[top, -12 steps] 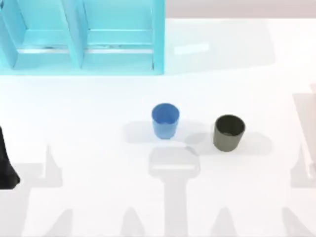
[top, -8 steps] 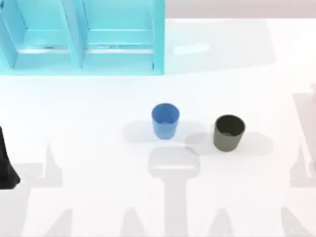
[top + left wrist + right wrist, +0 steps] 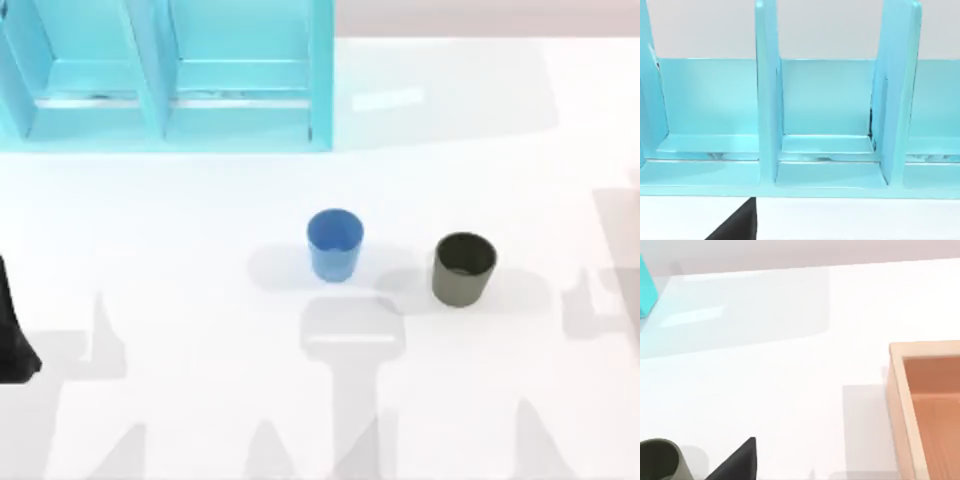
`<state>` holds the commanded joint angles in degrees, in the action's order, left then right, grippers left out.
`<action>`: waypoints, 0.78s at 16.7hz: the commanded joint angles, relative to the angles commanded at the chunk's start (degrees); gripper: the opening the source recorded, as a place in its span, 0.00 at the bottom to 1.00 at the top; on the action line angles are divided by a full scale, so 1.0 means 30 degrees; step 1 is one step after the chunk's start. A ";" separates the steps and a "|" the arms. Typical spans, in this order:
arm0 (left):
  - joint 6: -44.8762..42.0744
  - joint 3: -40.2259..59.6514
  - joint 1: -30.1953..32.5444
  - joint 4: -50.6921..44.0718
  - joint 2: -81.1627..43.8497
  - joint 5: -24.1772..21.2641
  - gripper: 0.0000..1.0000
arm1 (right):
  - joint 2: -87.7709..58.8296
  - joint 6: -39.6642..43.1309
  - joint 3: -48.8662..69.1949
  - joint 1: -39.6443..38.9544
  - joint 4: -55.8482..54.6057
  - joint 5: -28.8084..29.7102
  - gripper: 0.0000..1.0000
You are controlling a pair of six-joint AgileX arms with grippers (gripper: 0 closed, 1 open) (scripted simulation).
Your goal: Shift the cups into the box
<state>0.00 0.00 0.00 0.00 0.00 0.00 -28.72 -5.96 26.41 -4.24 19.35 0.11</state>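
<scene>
Two cups stand upright mid-table: a bright blue cup [image 3: 334, 243] and, to its right, a dark olive-grey cup [image 3: 464, 268], whose rim also shows in the right wrist view [image 3: 660, 460]. The box [image 3: 900, 405] is a light wooden open tray, seen in the right wrist view beyond the olive cup. My left arm [image 3: 10, 335] is a dark shape at the table's left edge, far from both cups. A dark tip of my left gripper [image 3: 737, 227] faces the cyan shelf. A dark tip of my right gripper [image 3: 737, 462] hangs clear of the olive cup.
A tall cyan shelf unit [image 3: 165, 75] with upright dividers fills the back left of the table. Grey arm shadows lie across the white tabletop [image 3: 200, 200] along its front and right.
The shadows at the table's right and front have slid leftward. Both cups and the left arm stay where they were.
</scene>
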 joint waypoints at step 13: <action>0.0000 0.0000 0.0000 0.0000 0.0000 0.0000 1.00 | -2.2681 -0.4903 1.9852 -0.4728 1.5057 0.0078 1.00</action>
<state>0.00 0.00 0.00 0.00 0.00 0.00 -96.76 -20.67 85.97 -18.42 64.52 0.35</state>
